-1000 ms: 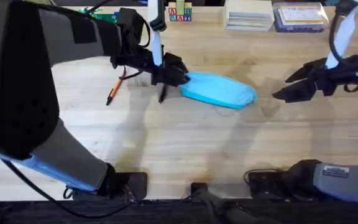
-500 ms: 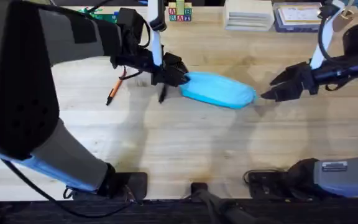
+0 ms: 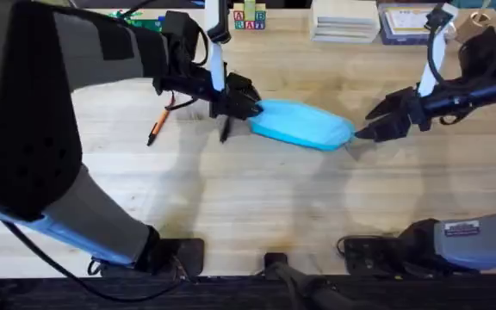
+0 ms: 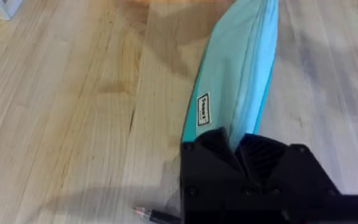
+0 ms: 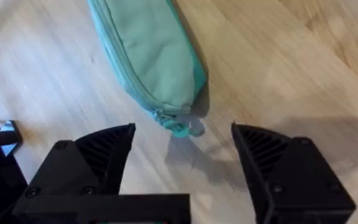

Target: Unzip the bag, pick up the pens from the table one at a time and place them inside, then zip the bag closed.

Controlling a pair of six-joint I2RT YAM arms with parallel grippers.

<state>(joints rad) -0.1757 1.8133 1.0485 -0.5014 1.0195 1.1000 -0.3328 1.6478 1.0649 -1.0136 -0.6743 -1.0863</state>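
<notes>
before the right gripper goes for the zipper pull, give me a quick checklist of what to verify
1. Left gripper shut on the light blue pouch end: ok.
2. Right gripper open: ok.
3. Zipper pull between the right fingers: ok, just ahead of them.
4. Pouch zipped shut: ok, no opening seen.
5. Orange pen and black pen on the table, clear of the pull: ok.

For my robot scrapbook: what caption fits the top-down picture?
Left gripper pinches one end of the blue bag; open right gripper nears the other.
</notes>
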